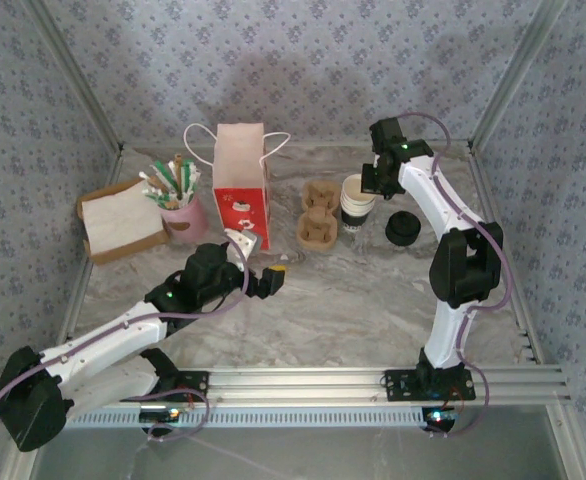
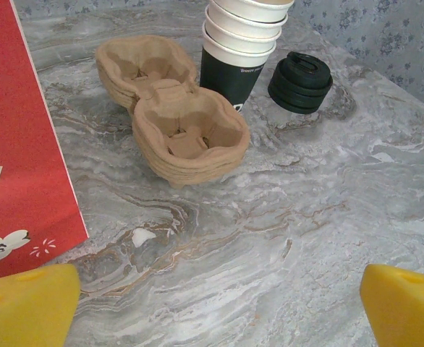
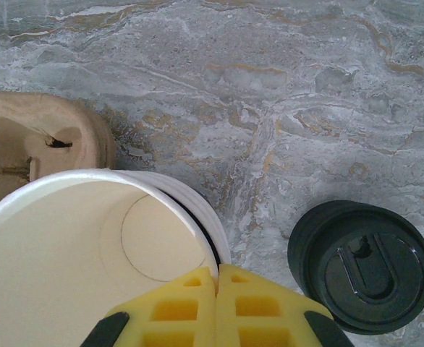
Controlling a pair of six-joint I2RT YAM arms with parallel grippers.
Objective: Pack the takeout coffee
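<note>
1. My right tool (image 3: 217,307) is clenched on the rim of the white cup (image 3: 67,260): one yellow finger is inside the cup, the other outside, and the thin wall goes between them
2. This white cup is the top one of a nested stack, and the stack stands just beside the cup carrier (image 1: 318,215), on its right side in the top view
3. The lowest cup of the stack is the black cup (image 2: 230,83); it stands upright on the table (image 1: 373,300), very close to the carrier, but I cannot tell if they touch
4. The black lids (image 3: 360,264) lie in a small pile on the table, on the far side of the stack from the carrier and a little apart from the stack
5. My left tool (image 2: 219,289) is released, its two yellow fingers wide apart with nothing between them; it hangs over bare table, near the carrier on the side toward the arm bases
6. The red bag (image 1: 241,190) stands upright near the carrier, on its left side in the top view
</note>
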